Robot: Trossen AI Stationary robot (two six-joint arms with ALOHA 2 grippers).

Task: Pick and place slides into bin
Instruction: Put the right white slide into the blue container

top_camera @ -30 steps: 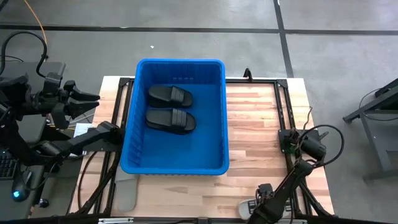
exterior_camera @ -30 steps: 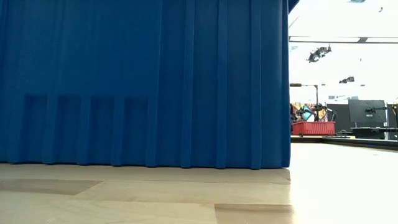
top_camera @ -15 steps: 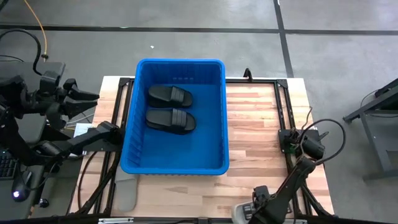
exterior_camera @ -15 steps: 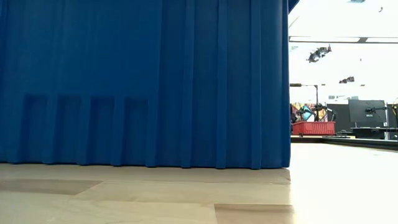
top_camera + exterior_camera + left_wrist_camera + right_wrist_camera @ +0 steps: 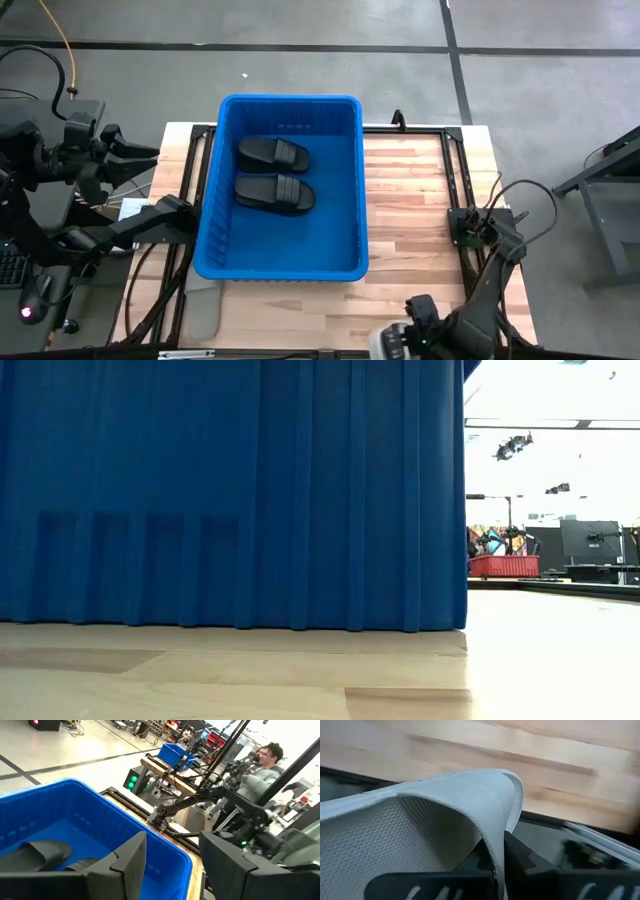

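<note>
We're on the pick step for a light grey rubber slide (image 5: 420,835), the flat slip-on kind with one wide band strap: the right gripper (image 5: 495,865) has its fingers pinched tight on the strap's edge, up over the table's near edge. In the high view the same slide (image 5: 383,343) shows only as a pale sliver just beside the right gripper (image 5: 420,340), but it's off the wood now. The big, deep, bright blue ribbed plastic bin (image 5: 345,190) sits well up-table and inboard of that claw, with two black rubber slides (image 5: 274,153) lying side by side on its floor. A second grey slide (image 5: 203,310) lies outside the bin's near left corner. The left gripper (image 5: 170,865) hangs off the bin's left side, fingers apart, nothing between them. Next move, as we read it: lift clear of the rim, carry over the bin's empty near half, release. The edge-only grip could let the slide swing or slip.
</note>
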